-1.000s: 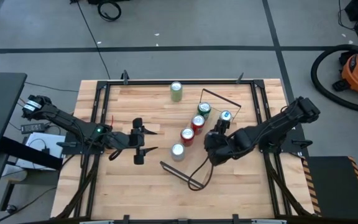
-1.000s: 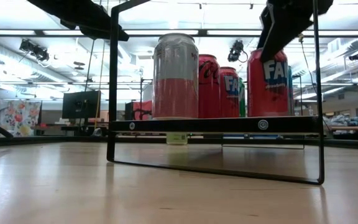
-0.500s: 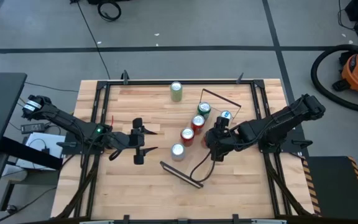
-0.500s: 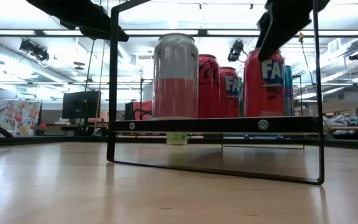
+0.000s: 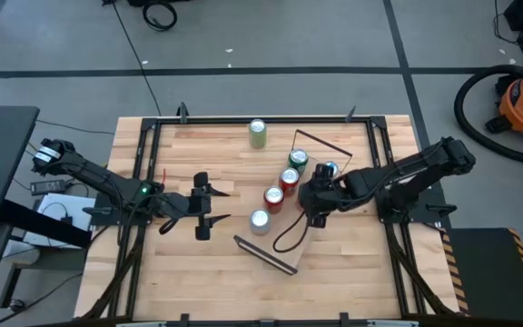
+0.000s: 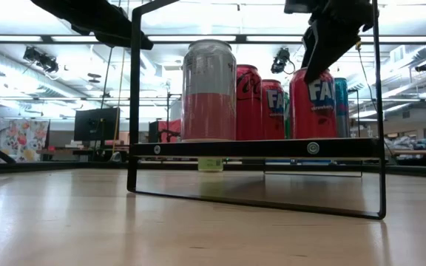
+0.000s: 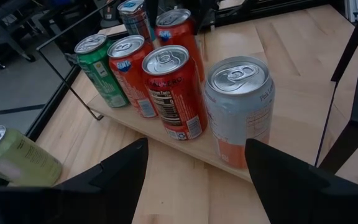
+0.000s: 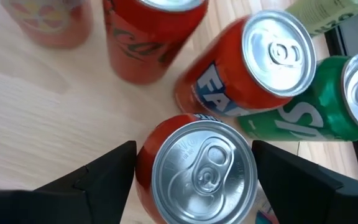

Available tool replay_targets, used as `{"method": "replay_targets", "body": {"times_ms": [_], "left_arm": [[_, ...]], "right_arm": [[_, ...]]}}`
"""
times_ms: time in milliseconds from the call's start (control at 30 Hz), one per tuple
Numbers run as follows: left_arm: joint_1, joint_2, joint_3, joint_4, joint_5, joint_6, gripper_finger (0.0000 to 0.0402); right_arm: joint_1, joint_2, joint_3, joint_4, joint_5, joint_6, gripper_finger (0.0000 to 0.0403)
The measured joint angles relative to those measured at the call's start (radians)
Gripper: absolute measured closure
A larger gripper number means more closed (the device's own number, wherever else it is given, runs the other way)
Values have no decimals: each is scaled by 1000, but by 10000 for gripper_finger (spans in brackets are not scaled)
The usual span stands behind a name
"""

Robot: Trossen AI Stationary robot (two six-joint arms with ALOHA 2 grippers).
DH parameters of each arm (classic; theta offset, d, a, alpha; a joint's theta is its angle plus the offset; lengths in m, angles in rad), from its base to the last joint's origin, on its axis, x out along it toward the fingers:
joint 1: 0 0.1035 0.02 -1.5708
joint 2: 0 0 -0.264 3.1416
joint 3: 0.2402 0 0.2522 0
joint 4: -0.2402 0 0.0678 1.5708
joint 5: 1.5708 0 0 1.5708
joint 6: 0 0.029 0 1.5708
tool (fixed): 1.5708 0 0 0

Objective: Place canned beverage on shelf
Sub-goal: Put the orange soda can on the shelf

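Observation:
The shelf (image 5: 263, 253) is a light-wood plank with black wire end frames, lying slantwise at mid-table. Several cans stand on it in a row: a silver-and-pink can (image 5: 260, 221), a red cola can (image 5: 273, 197), a red Fanta can (image 5: 289, 179) and a green can (image 5: 298, 161). A blue can (image 5: 330, 169) stands near the far end. My right gripper (image 5: 309, 203) is shut on another red Fanta can (image 8: 204, 168) over the plank, beside the row. My left gripper (image 5: 209, 207) is open and empty, left of the shelf. My right gripper pinches the red can's side wall just below its top rim (image 8: 143, 167) between its two fingers, one on each side. The fingers (image 8: 98, 174) come from above, slanting down. The can stands upright (image 6: 313, 103). The plank's front edge hides whether its bottom rests on the plank.
A yellow-green can (image 5: 258, 133) stands on the table near the far edge, off the shelf. Black rails frame the tabletop (image 5: 189, 263). The shelf's wire end frames (image 6: 134, 103) rise at both short ends. Bare plank lies on the row's right side.
My right gripper has carried the red Fanta can toward the table's far edge and a little left, closer to the row of cans. The can has stayed upright.

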Motion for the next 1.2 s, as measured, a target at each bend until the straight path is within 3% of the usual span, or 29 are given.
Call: {"method": "replay_targets", "body": {"times_ms": [400, 1200], "left_arm": [[0, 0, 0, -1, 0, 1, 123], [0, 0, 0, -1, 0, 3, 123]], "right_arm": [[-32, -4, -1, -32, -36, -13, 39], [-36, -22, 56, -142, 40, 36, 43]]}}
